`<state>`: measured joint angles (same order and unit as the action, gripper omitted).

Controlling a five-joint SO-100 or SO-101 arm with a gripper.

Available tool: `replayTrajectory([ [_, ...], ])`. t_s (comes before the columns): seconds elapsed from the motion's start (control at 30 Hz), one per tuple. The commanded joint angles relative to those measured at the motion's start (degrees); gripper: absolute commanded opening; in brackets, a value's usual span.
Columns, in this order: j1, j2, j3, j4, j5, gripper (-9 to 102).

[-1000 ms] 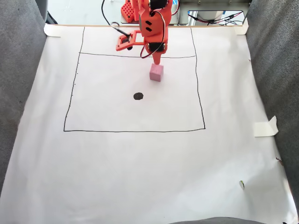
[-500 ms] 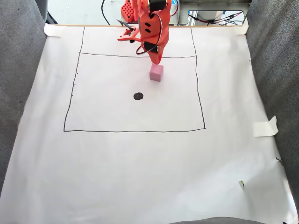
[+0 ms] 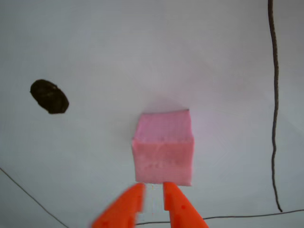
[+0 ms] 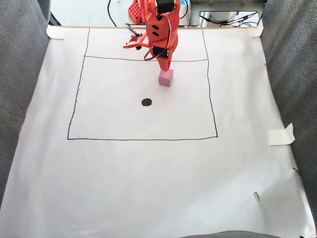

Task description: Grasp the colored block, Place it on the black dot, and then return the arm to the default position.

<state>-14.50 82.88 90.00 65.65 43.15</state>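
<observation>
Hobby robotics bench: taped white paper sheet (image 4: 148, 173), cables (image 4: 115, 15).

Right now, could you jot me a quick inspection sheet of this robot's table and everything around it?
Surface: white paper sheet with a drawn black rectangle, corners taped.
Job's things: pink block inside the rectangle, apart from the black dot; the dot is bare.
Clutter: loose piece of tape at the fixed view's right edge; a small speck lower right.
Grippers: orange gripper just behind the block, fingertips nearly together, holding nothing.
Cables: black and red wires by the arm's base.
Surroundings: grey fabric on both sides.
</observation>
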Motion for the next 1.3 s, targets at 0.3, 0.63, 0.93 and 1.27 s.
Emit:
replayTrajectory([
  [0.3,-1.23,1.41,-1.58,3.87,-1.49,38],
  [0.63,-3.43,-0.88,-2.64,7.82,-0.70,39],
  [0.93,-4.39,-3.25,-2.64,8.35,-0.97,40],
  [1.27,-4.04,-5.01,-1.93,7.65,-1.49,39],
])
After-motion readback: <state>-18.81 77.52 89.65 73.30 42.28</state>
